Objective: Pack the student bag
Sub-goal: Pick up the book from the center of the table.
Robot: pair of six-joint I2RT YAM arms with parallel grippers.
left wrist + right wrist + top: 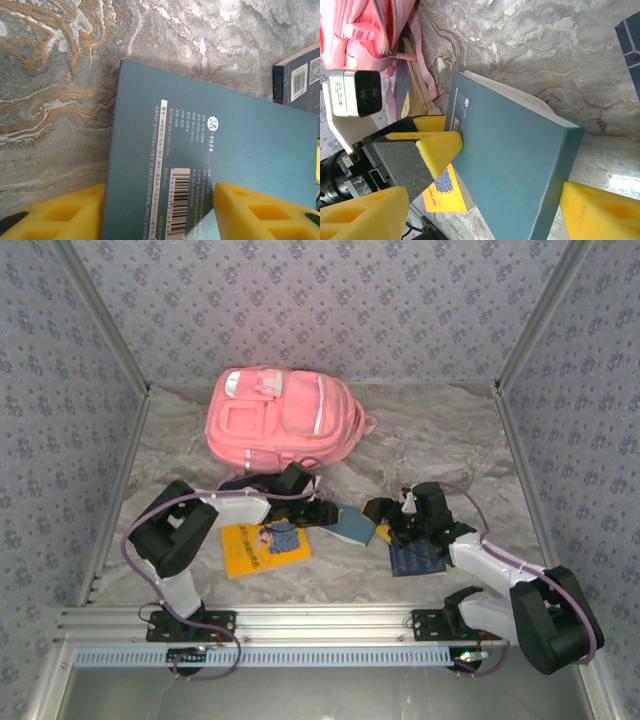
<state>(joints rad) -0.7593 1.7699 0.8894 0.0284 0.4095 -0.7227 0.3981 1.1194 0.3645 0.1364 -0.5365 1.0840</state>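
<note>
The pink student bag (285, 425) lies flat at the back of the marble table, and its straps (422, 65) trail toward me. A teal book (352, 524) hangs tilted between both arms at mid-table. My left gripper (322, 512) is half open around the barcode end of the teal book (200, 140), which sits askew between the yellow fingers (260, 210). In the right wrist view, one finger (439, 146) of the left gripper presses the cover. My right gripper (485, 192) stands open around the book's other end (520, 160), its pads apart from it.
A yellow book (262, 548) lies under the left arm. A dark blue book (415, 560) lies under the right gripper. Thin books (410, 85) poke out beside the bag. Patterned walls close three sides, and a metal rail (320, 622) runs along the front.
</note>
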